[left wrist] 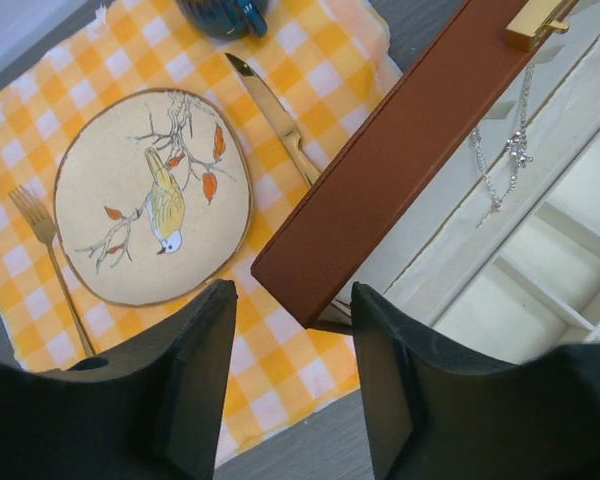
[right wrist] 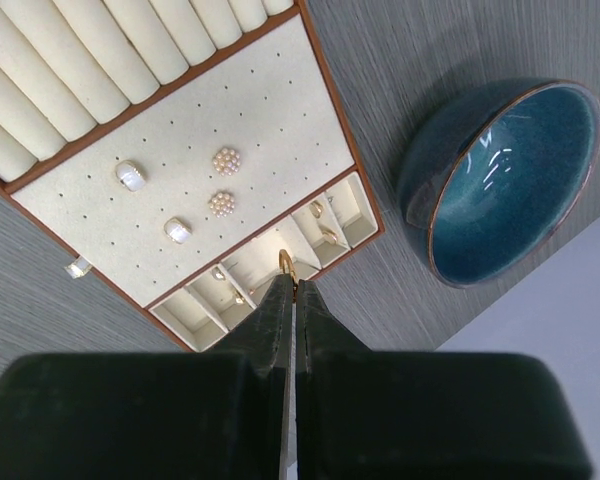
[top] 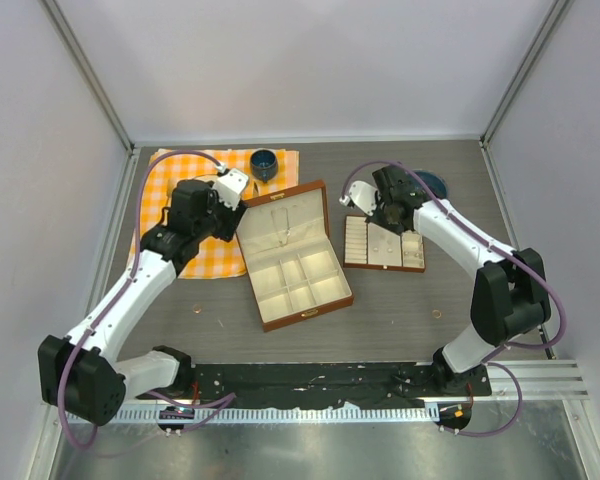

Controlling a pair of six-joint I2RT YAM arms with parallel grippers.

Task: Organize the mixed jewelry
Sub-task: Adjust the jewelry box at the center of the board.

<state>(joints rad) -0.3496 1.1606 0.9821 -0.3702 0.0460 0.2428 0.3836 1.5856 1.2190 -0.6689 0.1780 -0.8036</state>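
Left gripper (left wrist: 294,292): the fingers stood about half open and gripped nothing.
Gap between the left fingers: a corner of the brown box (left wrist: 400,170), at its open lid, sat at the fingertips. Contact with either finger could not be told.
Silver chain necklace (left wrist: 500,165): it lay on the cream lining inside the lid, beyond the finger on the box side and well apart from it.
Bird plate (left wrist: 152,195): it rested on the checked cloth (left wrist: 280,350) beyond the other left finger, with a fork (left wrist: 48,250) on its far side and a gold knife (left wrist: 275,115) between it and the box.
Right gripper (right wrist: 289,285): the fingers were pressed together, pinching a small gold ring (right wrist: 286,263) upright at their very tips.
Jewelry tray (right wrist: 370,215): its row of small edge compartments lay directly beneath the right fingertips, with the held ring over one of them. Neighbouring compartments held other small rings.
Pearl studs (right wrist: 225,160): they sat on the tray's dotted pad, farther out past the fingertips.
Blue bowl (right wrist: 510,180): it stood on the table to one side of the right fingers, near the tray but not touching it.
Loose ring (top: 195,308): it lay on the bare table, well behind the left fingers toward the arm bases.
Second loose ring (top: 436,314): it lay likewise, well behind the right fingers.
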